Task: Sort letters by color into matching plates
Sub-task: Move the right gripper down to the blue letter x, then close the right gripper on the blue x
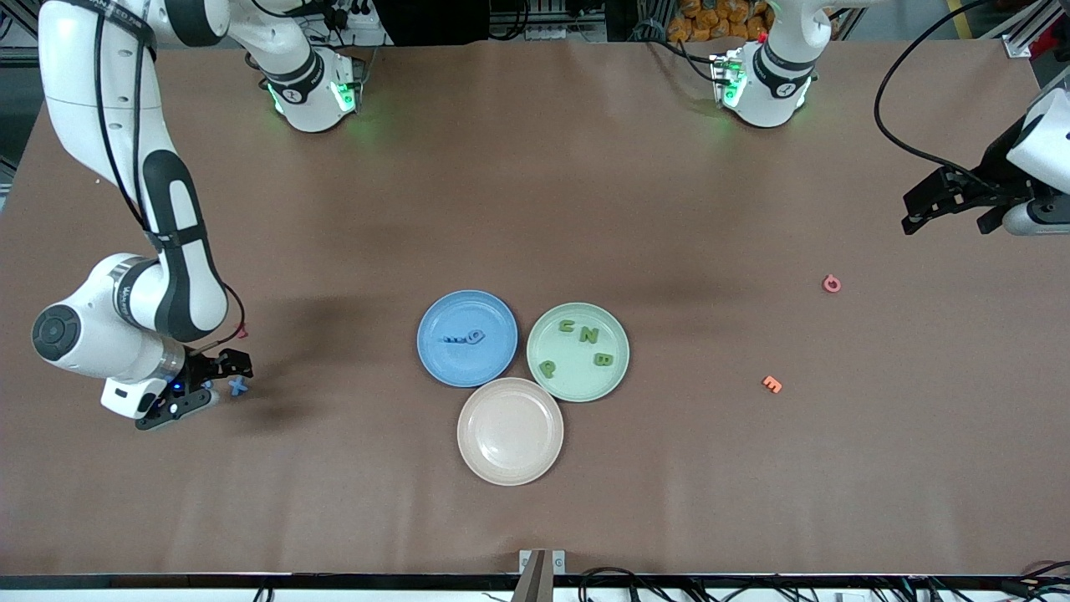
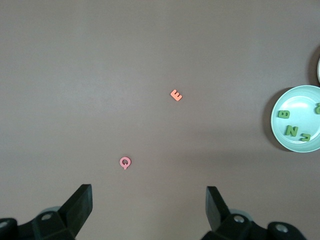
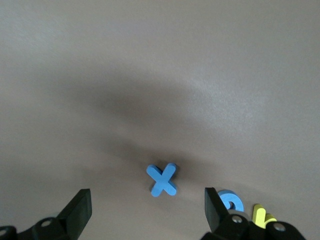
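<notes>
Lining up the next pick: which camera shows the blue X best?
The right wrist view: the blue X lies flat in plain sight, between the open fingers of the right gripper. The front view shows it only as a tiny cross partly crowded by that gripper. The left wrist view does not show it.

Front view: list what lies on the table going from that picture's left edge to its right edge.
Right tool → blue X → blue plate → beige plate → green plate → orange E → pink Q → left tool.
</notes>
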Robot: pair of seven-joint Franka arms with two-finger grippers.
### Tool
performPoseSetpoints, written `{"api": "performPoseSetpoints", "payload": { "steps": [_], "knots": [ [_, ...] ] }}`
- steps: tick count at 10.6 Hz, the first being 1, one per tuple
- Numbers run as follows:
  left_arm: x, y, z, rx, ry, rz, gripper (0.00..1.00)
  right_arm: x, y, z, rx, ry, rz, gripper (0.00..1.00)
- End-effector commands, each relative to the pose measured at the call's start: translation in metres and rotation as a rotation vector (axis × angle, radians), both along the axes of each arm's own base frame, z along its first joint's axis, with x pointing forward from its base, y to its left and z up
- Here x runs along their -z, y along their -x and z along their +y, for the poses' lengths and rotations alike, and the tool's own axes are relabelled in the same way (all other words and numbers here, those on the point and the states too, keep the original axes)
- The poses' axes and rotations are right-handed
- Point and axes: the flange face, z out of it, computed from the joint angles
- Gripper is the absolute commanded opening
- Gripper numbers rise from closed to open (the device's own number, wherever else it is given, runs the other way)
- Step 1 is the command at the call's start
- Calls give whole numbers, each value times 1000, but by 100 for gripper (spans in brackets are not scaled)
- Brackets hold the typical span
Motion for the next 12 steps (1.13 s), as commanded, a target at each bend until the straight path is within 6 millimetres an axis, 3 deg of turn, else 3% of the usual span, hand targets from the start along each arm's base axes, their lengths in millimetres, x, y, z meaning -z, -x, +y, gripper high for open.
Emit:
{"api": "performPoseSetpoints", "payload": {
  "steps": [1,7,9,12],
  "knots": [
    [-4,-1,0,2,24,10,100,19,3,-10,1,8,10,100],
    [-4,-1,0,1,21,10,100,41,4,-7,3,36,-30,99],
    [-5,-1,-1,3,20,8,100,44,7,-4,2,36,-25,79],
    [-5,-1,0,1,19,8,100,48,12,-4,3,36,-19,69]
  ]
}}
